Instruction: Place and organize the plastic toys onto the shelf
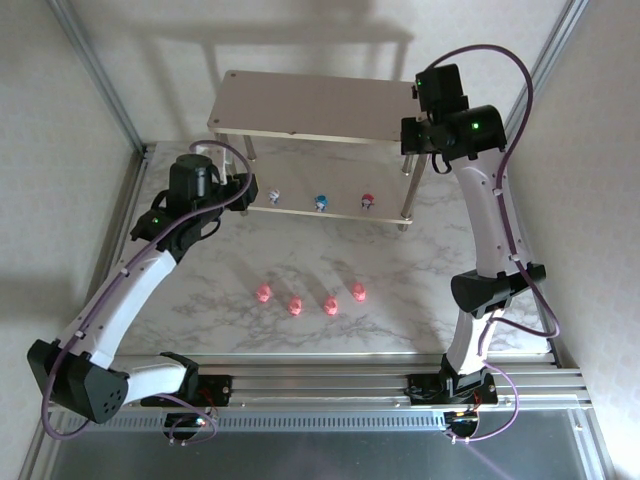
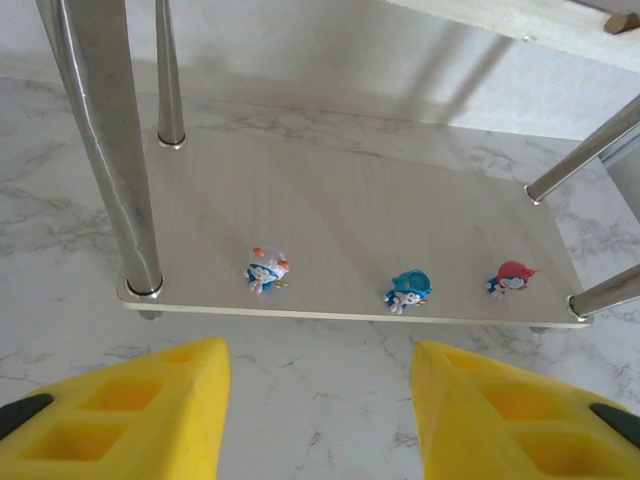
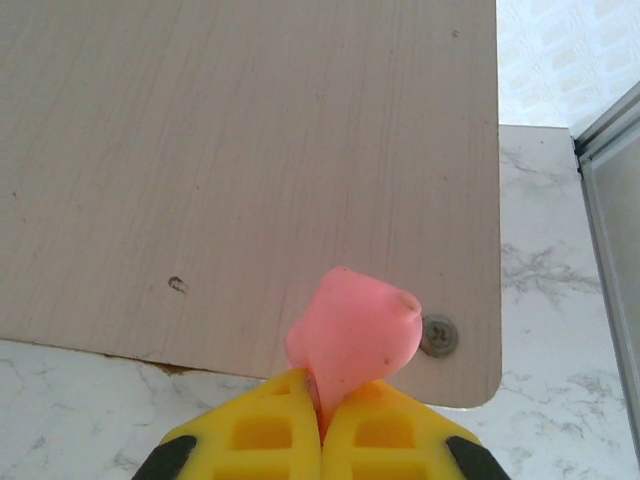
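The shelf [image 1: 310, 105] stands at the back of the table, a two-tier beige rack on silver legs. Three whitish toys stand in a row on its lower board [image 2: 350, 200]: a white-capped one [image 2: 266, 270], a blue-capped one [image 2: 409, 290] and a red-capped one [image 2: 511, 279]. Several pink pig toys [image 1: 310, 298] lie on the marble in front. My left gripper [image 2: 318, 400] is open just before the lower board's front edge, nothing between its fingers. My right gripper [image 3: 322, 400] is shut on a pink pig toy [image 3: 355, 335] over the top board's right front corner [image 3: 440, 335].
A thick silver leg [image 2: 105, 150] rises close on the left of the left wrist view, with other legs [image 2: 580, 165] at the right. Grey frame rails [image 1: 95, 75] border the marble table. A metal rail [image 1: 330, 375] runs along the near edge.
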